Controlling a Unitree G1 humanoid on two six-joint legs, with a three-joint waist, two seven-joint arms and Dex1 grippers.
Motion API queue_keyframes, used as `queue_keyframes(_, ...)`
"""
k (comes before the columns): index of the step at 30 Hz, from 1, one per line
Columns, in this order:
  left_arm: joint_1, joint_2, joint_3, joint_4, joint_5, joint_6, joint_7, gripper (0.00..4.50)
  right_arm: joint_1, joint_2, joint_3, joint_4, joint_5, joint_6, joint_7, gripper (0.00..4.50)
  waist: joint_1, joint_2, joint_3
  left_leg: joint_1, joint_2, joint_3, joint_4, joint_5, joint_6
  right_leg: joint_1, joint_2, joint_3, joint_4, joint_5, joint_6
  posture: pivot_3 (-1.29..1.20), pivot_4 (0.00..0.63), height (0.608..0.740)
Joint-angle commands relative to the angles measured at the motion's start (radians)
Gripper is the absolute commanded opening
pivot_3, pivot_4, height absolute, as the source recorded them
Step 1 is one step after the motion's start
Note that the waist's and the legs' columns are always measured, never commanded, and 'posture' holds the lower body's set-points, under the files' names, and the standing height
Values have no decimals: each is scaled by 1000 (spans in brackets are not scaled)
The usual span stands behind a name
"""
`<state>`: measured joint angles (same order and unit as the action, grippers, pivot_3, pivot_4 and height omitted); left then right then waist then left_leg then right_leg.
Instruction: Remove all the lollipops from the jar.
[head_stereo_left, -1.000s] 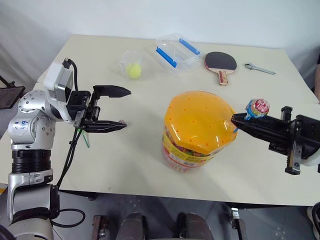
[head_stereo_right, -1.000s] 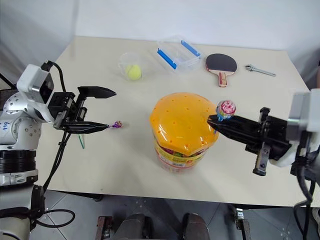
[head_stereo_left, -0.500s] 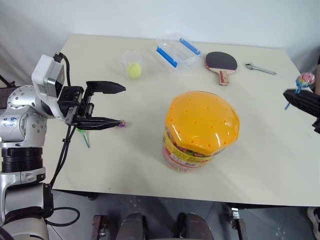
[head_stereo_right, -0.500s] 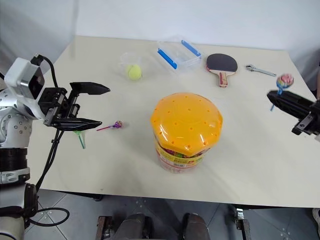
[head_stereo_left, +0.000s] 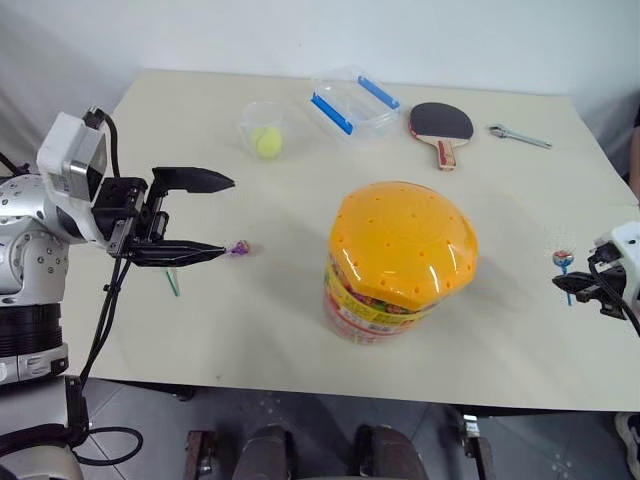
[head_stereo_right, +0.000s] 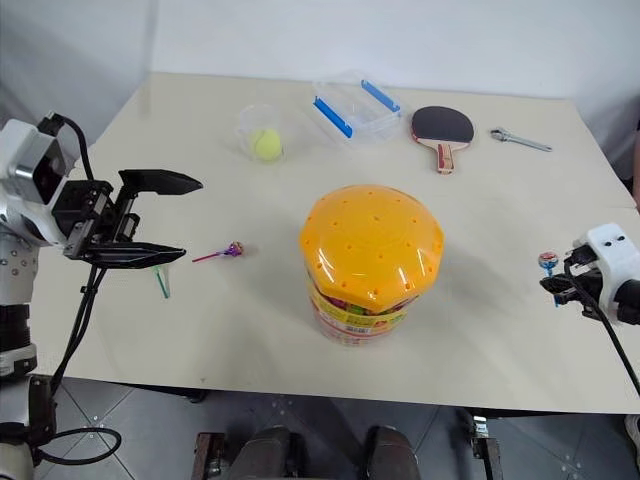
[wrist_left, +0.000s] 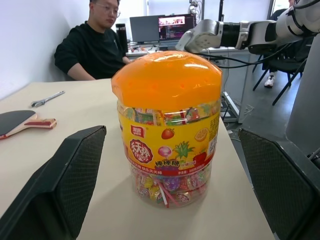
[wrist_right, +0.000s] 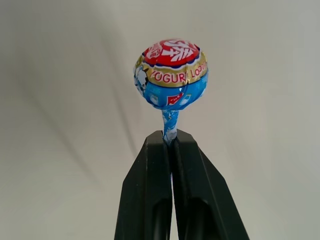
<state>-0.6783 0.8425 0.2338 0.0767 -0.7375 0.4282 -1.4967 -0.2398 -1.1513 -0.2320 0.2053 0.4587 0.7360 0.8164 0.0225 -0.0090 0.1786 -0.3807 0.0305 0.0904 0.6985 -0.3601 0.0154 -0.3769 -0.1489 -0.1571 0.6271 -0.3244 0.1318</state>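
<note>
While pinched by its stick, blue lollipop, red top, gold band

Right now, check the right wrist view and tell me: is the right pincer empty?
No, the right pincer is shut on the stick of a blue lollipop, whose wrapped head stands just above the fingertips.

Lollipops outside the jar: three — one blue-and-pink, one purple, one green.
Jar with orange lid: one.
Clear box with blue clips: one.
Small clear cup: one, holding one yellow-green ball.
Table-tennis paddle: one.
Wrench: one.
</note>
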Motion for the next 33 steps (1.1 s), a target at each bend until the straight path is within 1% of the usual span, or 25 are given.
queue_keyframes(1, 11, 15, 35, -56, -30, 9, 12, 4500, -29, 7, -15, 9, -21, -12, 14, 513, 0, 0, 0, 0, 0, 0, 0, 0, 0, 0, 0, 0, 0, 0, 0, 0, 150, 740)
queue_keyframes(2, 13, 16, 36, -58, -31, 11, 13, 4500, -31, 9, -18, 9, -24, -12, 17, 721, 1, 0, 0, 0, 0, 0, 0, 0, 0, 0, 0, 0, 0, 0, 0, 0, 150, 740)
queue_keyframes(3, 17, 16, 38, -62, -32, 14, 15, 4500, -28, 9, -24, 4, -25, -10, 21, 1030, 2, 0, 0, 0, 0, 0, 0, 0, 0, 0, 0, 0, 0, 0, 0, 0, 150, 740)
queue_keyframes(5, 23, 18, 40, -69, -35, 19, 18, 4500, -15, 5, -38, -10, -26, -9, 28, 1753, 2, 0, 0, 0, 0, 0, 0, 0, 0, 0, 0, 0, 0, 0, 0, 0, 150, 740)
queue_keyframes(7, 25, 18, 40, -70, -36, 22, 19, 4500, 5, 1, -66, -43, -19, -4, 35, 2369, 2, 0, 0, 0, 0, 0, 0, 0, 0, 0, 0, 0, 0, 0, 0, 0, 150, 740)
queue_keyframes(10, 31, 21, 41, -77, -39, 35, 27, 4500, 69, 8, -168, -163, 33, 26, 58, 3430, 2, 1, 0, -1, 0, 0, 0, 0, 0, 0, 0, 0, 0, 0, 0, 0, 150, 740)
queue_keyframes(13, 37, 19, 39, -82, -41, 50, 33, 4500, 137, 48, -284, -300, 96, 33, 85, 4462, 2, 1, 0, -1, 0, 0, 0, 0, 0, 0, 0, 0, 0, 0, 0, 0, 150, 740)
queue_keyframes(16, 35, 6, 39, -72, -35, 67, 68, 4500, 157, 94, -343, -384, 143, 25, 88, 4489, 3, 1, 0, -1, 0, 0, 0, 0, 0, 0, 0, 0, 0, 0, 0, 0, 150, 740)
queue_keyframes(19, 32, -4, 29, -57, -13, 81, 122, 4500, 162, 143, -365, -443, 170, -26, 109, 4489, 5, 1, 0, -1, 0, -1, 0, 0, 0, 0, 0, 0, 0, 0, 0, 0, 150, 740)
queue_keyframes(22, 59, -2, -13, -54, 52, 81, 177, 4500, 158, 219, -374, -490, 244, -130, 214, 4489, 4, 1, 0, -1, 0, -1, 0, 0, 0, 0, 0, 0, 0, 0, 0, 0, 150, 740)
queue_keyframes(23, 68, -4, -17, -57, 52, 85, 178, 4500, 168, 228, -365, -487, 243, -164, 252, 4489, 4, 2, 0, 0, 0, -1, 0, 0, 0, 0, 0, 0, 0, 0, 0, 0, 150, 740)
queue_keyframes(25, 105, -14, -12, -65, 46, 126, 226, 4500, 238, 206, -283, -451, 172, -287, 400, 4489, 4, 2, 0, 0, -1, 0, 0, 0, 0, 0, 0, 0, 0, 0, 0, 0, 150, 740)
queue_keyframes(26, 125, -17, -7, -70, 54, 138, 264, 4500, 263, 199, -251, -432, 144, -336, 451, 4489, 4, 2, 0, 0, 0, -1, 0, 0, 0, 0, 0, 0, 0, 0, 0, 0, 150, 740)
queue_keyframes(29, 186, -31, 33, -105, 44, 162, 348, 4500, 269, 199, -198, -382, 111, -408, 501, 4489, 2, 1, 0, 0, -1, 0, 0, 0, 0, 0, 0, 0, -1, 0, 0, 0, 150, 740)
queue_keyframes(32, 297, -24, 101, -152, -9, 205, 360, 4500, 264, 231, -179, -373, 148, -420, 524, 4489, -1, 2, 0, 0, 0, -1, 0, 0, 0, 0, 0, 0, 0, 0, 0, 0, 150, 740)
queue_keyframes(33, 339, -21, 112, -162, 16, 174, 363, 4500, 259, 250, -184, -372, 170, -424, 527, 4489, -1, 2, 0, 0, 1, -1, 0, 0, 0, 0, 0, 0, 0, 0, 0, 0, 150, 740)
